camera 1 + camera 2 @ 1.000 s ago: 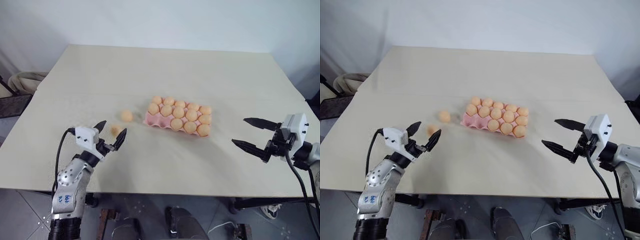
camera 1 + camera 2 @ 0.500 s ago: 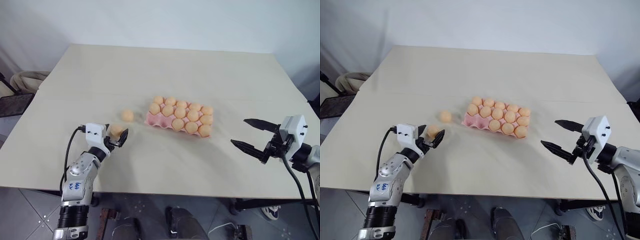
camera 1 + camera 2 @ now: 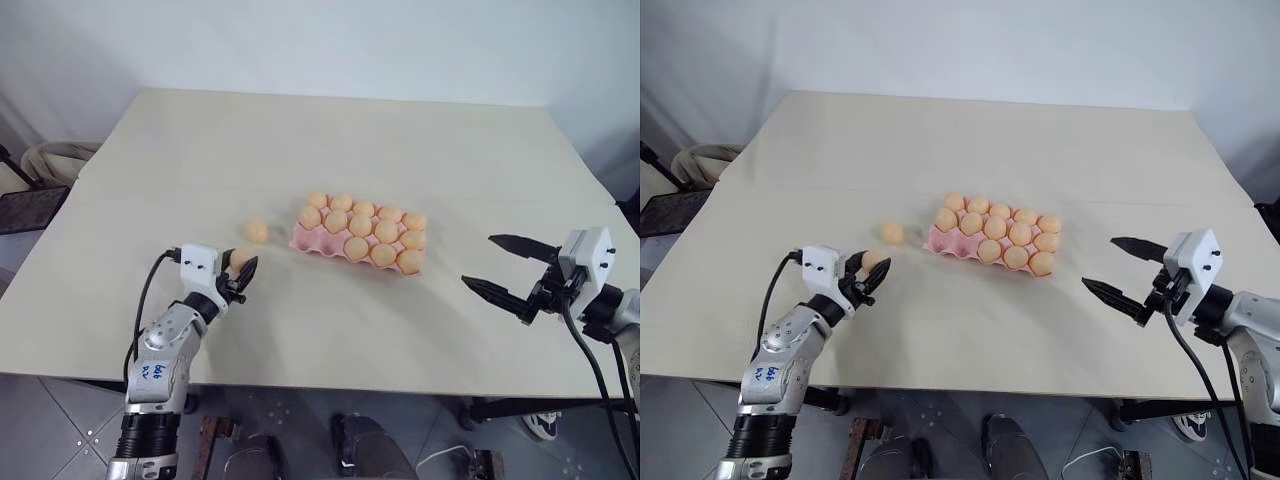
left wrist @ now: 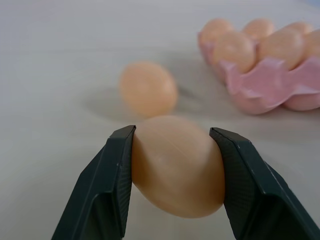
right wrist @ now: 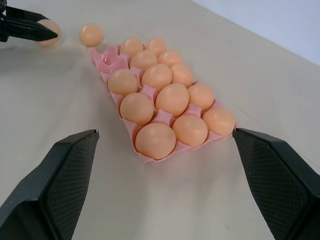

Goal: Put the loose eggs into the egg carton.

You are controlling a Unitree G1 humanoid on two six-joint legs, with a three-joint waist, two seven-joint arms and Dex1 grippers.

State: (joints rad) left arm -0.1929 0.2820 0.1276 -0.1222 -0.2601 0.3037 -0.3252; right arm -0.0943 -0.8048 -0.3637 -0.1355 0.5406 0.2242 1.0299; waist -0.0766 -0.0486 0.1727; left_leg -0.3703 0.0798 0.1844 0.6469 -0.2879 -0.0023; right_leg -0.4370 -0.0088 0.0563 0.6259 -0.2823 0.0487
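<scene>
Fingers point(image 4: 115, 185) of the left gripper point(image 4: 172, 165) are clamped on an egg point(image 4: 176, 165), held low over the table point(image 3: 300, 140) near its front left. The right gripper point(image 3: 508, 268) is held wide apart and empty, level above the table's right side, well clear of the carton point(image 5: 131, 128).

The pickup step appears to be in hand: one loose egg is gripped, and a second egg point(image 3: 256, 231) lies on the table just beyond it, between the left gripper and the carton. The carton sits mid-table, its cups holding eggs except for two free ones at its front left corner.

A lift and a carry toward the carton would be called for next, then a gentle release into an open cup. The second egg lies close to that path and could be knocked and sent rolling. A pale bundle point(image 3: 45, 160) rests off the table's left edge.
</scene>
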